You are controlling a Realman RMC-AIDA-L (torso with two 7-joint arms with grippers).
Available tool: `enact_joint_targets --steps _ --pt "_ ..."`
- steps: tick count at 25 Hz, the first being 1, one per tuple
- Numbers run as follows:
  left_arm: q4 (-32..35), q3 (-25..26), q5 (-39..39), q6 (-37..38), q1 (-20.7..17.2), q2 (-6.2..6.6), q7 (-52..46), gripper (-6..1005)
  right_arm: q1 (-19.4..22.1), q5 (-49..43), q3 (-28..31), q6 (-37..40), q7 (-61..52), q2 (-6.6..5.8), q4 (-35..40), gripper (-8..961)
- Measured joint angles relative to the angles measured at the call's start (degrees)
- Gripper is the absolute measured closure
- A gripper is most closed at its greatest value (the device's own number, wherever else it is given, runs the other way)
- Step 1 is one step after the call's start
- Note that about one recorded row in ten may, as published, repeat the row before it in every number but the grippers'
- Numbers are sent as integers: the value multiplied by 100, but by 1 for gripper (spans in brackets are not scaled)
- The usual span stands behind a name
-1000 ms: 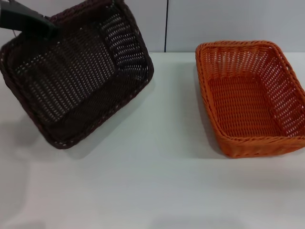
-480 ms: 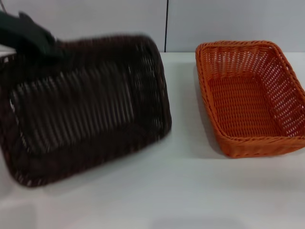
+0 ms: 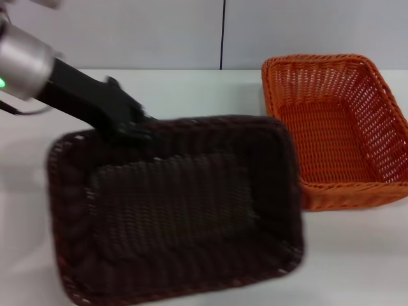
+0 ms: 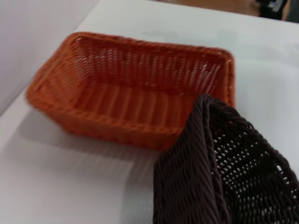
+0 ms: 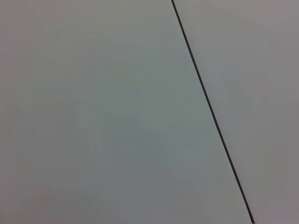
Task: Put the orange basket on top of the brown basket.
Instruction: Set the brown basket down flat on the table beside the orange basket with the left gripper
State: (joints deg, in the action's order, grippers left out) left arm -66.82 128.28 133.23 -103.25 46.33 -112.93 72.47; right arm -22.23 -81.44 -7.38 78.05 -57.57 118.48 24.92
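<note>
Head view, left gripper (image 3: 131, 127) clamping brown basket (image 3: 172, 204) rim, orange basket (image 3: 338, 127) beside

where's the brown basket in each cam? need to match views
Head: brown basket fills the lower centre, left gripper at its far rim, its right corner overlapping the orange basket.
Left wrist: dark rim and wall in the lower right corner, in front of the orange basket.
Right wrist: not in it.
Shared landmark: the orange basket.
</note>
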Motion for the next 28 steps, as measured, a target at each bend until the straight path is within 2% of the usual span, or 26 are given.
enact_joint_targets --steps 3,4,5,7,8,10,21,28 --pt "0 0 0 0 0 0 0 785 4 1 0 0 0 0 -35 237" --pt "417 -171 58 419 142 -213 200 785 4 1 0 0 0 0 -35 237" --pt "621 -393 85 701 206 -272 227 786 13 3 -1 1 0 0 -38 237" --pt "652 -435 86 747 216 -277 226 787 15 4 -1 2 0 0 -39 237" --pt "837 -686 91 1017 269 -294 211 788 22 5 0 5 0 0 -40 238" --pt "904 -782 112 1093 294 -294 211 789 29 5 -1 8 0 0 -40 238" --pt "992 -749 549 1286 317 -291 184 796 61 6 -1 38 0 0 -40 238" --pt "1072 -653 586 1277 270 -220 181 796 55 6 -1 90 0 0 -40 237"
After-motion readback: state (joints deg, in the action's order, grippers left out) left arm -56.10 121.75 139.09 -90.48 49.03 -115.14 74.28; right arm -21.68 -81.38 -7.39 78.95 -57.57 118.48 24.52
